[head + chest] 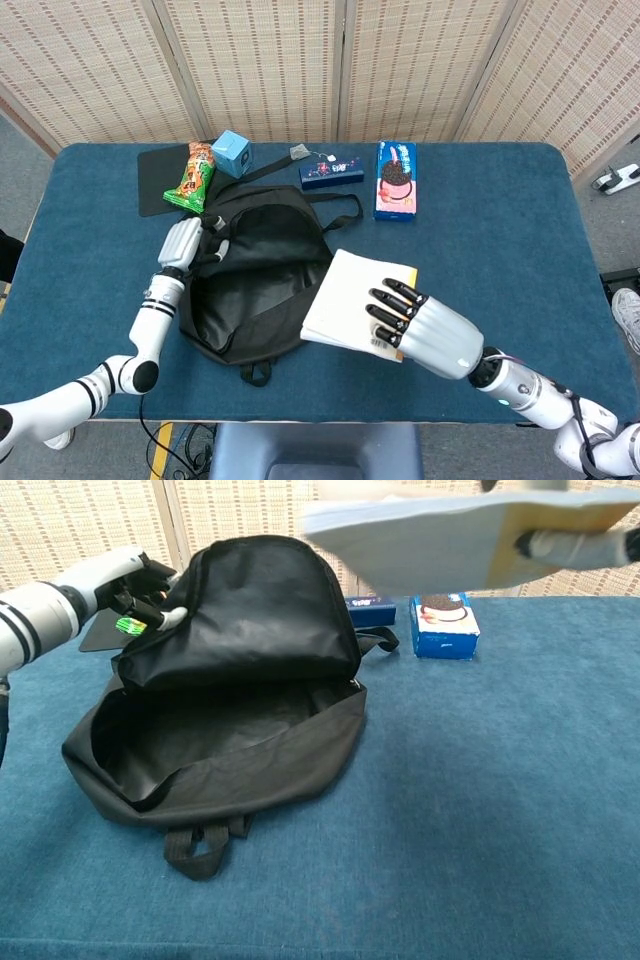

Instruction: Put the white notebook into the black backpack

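The black backpack (255,275) lies on the blue surface (520,230) with its mouth gaping wide; the left hand (183,242) grips the upper flap at its far-left edge and holds it lifted, so the chest view looks straight into the dark interior; the right hand (425,330) holds the white notebook (350,302) in the air, its fingers (392,310) closed over the top cover (the thumb shows underneath only in the chest view), the book lying roughly flat and just to the right of the bag's opening, its left edge overlapping the bag's rim in the head view; it is clear of the surface and not yet inside the bag; behind the backpack, along the far side, sit a green snack packet (193,178) on a black mat (157,185), a small light-blue box (232,152), a dark blue box (332,173) and a blue cookie box (395,180).
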